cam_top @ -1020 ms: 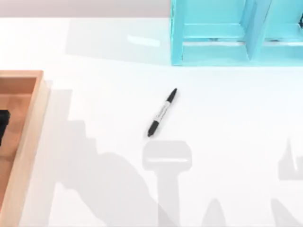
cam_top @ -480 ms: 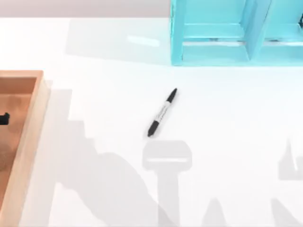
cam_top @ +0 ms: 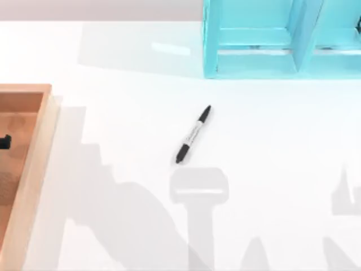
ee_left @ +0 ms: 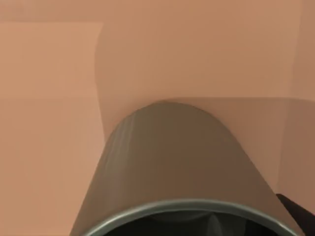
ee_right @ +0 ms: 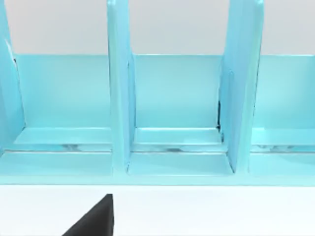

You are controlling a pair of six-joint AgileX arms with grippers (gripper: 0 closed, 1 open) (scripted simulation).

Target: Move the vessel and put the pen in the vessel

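The pen [cam_top: 193,134], black with a pale label band, lies slantwise on the white table near the middle. The vessel [ee_left: 172,162], an olive-green cup with a dark inside, stands on the wooden tray's floor and sits very close in the left wrist view, its rim at the picture's lower edge. My left gripper [cam_top: 4,141] shows as a small dark piece over the tray at the top view's left edge, and a dark part of it [ee_left: 298,216] lies just beside the cup. A dark part of my right gripper [ee_right: 93,219] hangs in front of the shelf.
A large wooden tray [cam_top: 35,147] with raised walls takes up the table's left edge. A turquoise shelf [cam_top: 254,62] with upright dividers [ee_right: 120,98] stands at the back right. Arm shadows fall across the white table in front.
Over the tray, the dark piece of my left gripper has shrunk and slid a little toward the back and the left edge, then held still. The pen has not moved.
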